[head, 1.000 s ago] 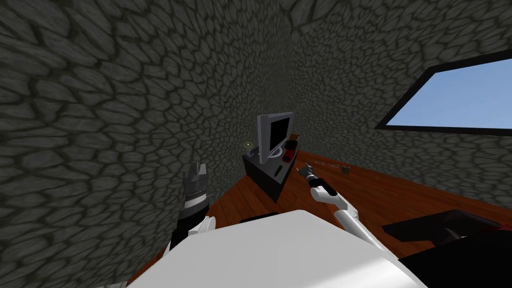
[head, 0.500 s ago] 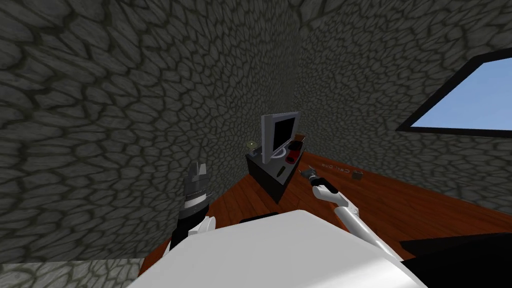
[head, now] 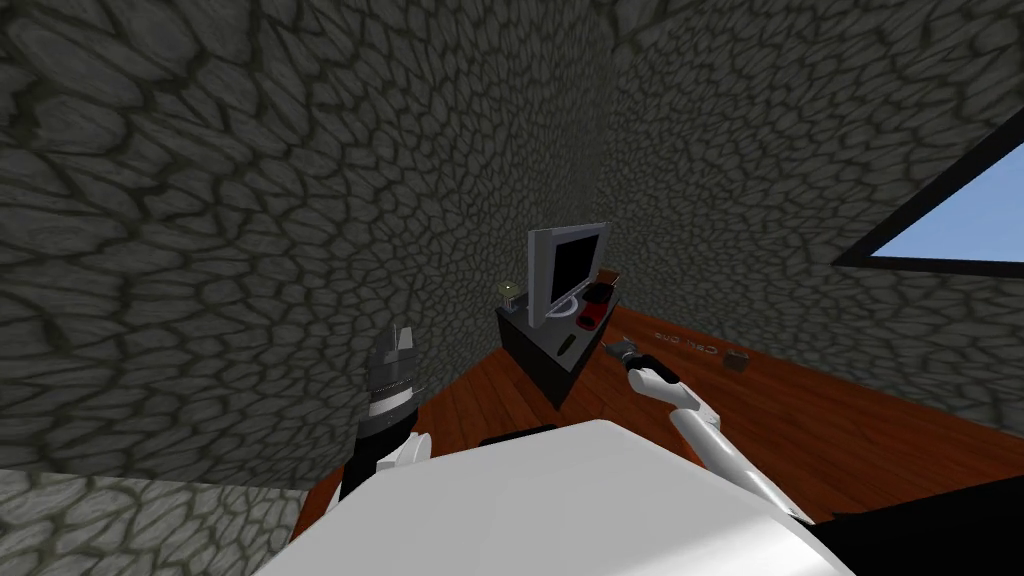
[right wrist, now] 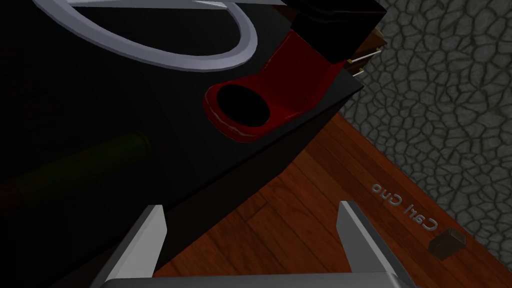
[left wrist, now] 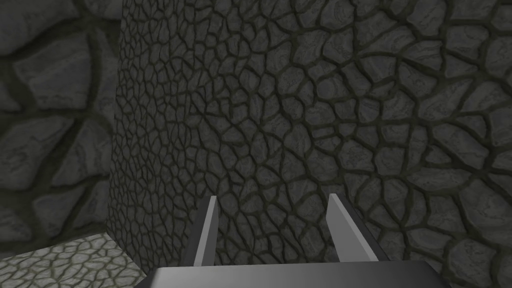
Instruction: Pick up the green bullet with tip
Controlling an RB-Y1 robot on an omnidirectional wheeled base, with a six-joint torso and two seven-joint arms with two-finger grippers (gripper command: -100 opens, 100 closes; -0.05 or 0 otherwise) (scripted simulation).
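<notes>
The green bullet (right wrist: 82, 166) is a dim olive cylinder with a dark red tip, lying on the black stand (right wrist: 75, 100). In the head view the bullet (head: 566, 345) is a small dark sliver near the front end of the stand (head: 535, 362). My right gripper (right wrist: 252, 225) is open and hangs over the wooden floor just off the stand's edge, with the bullet beyond its one finger. From the head it shows as the right gripper (head: 613, 348) beside the stand's near corner. My left gripper (head: 393, 345) is raised near the stone wall, and the left gripper (left wrist: 272, 225) is open and empty.
A grey monitor (head: 565, 265) on a ring base (right wrist: 150, 47) and a red shoe-like object (right wrist: 272, 97) share the stand top. On the floor lie raised letters (right wrist: 405, 207) and a small brown box (right wrist: 446, 243). Stone walls close the corner behind.
The whole head picture has slid, the window going right, so I have turned. My right gripper sits a little nearer the stand's corner. The left arm keeps its pose.
</notes>
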